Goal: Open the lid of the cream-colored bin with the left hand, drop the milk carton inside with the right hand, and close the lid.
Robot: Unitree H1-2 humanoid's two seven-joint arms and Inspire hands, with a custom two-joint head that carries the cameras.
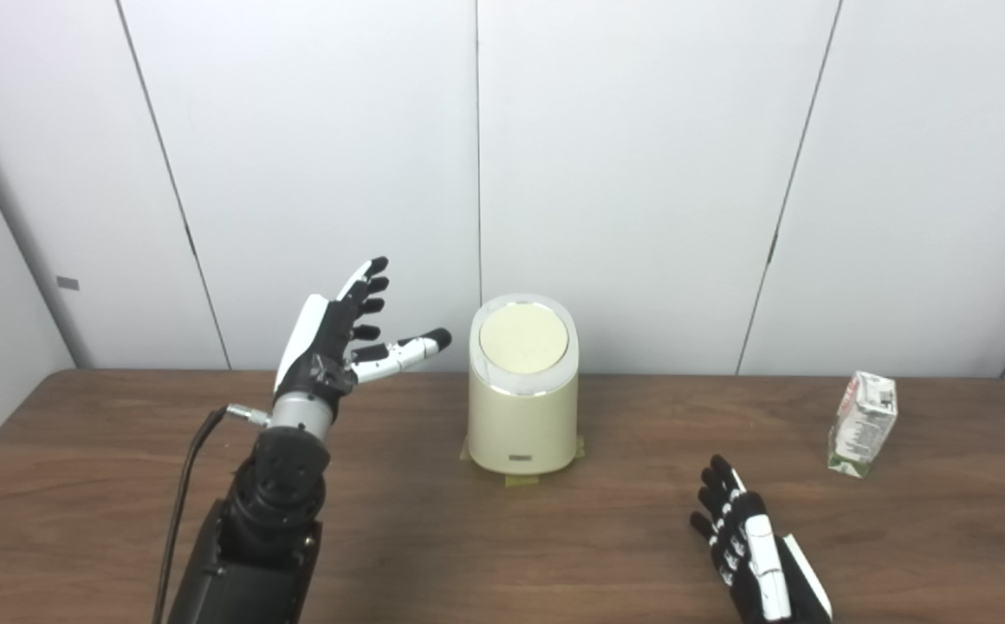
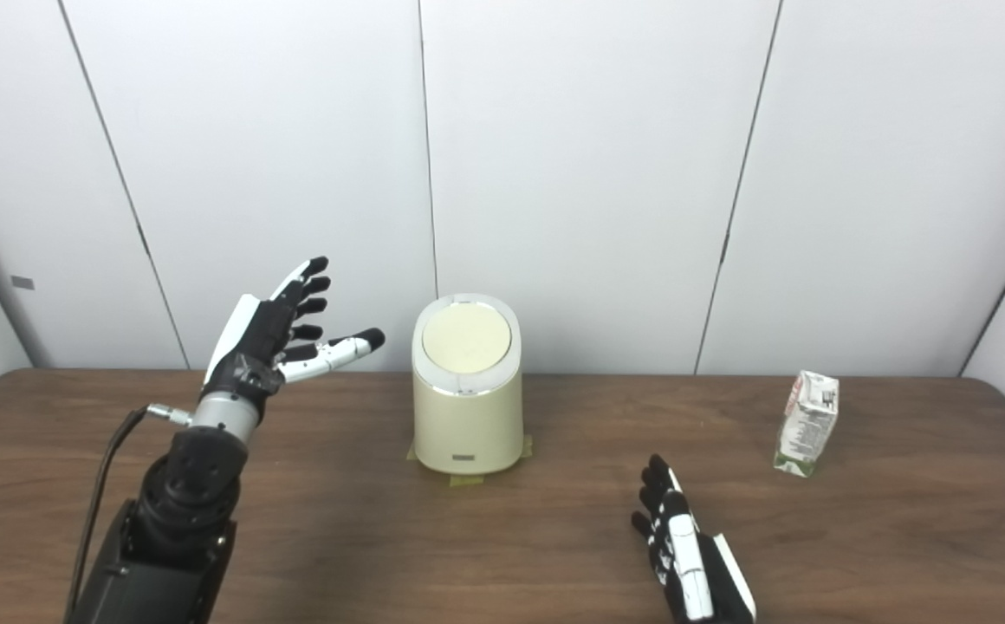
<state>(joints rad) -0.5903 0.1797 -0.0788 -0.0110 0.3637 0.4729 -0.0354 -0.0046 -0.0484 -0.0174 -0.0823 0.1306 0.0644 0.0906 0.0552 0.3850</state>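
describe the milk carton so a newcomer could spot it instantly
Start at the brown wooden table and look to its far right side, well right of the cream-colored bin. The milk carton stands there alone: small, boxy, white with green print, unlike the rounded plain bin.

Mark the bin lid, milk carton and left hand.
bin lid (image 1: 523,339), left eye view, centre of the closed top.
milk carton (image 1: 863,424), left eye view, front face.
left hand (image 2: 264,334), right eye view, palm; open.

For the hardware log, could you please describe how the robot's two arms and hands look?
Both hands, left hand and right hand, have black fingers and white back plates. The left has a white thumb with a black tip, a silver wrist cuff, a black forearm and a dark cable.
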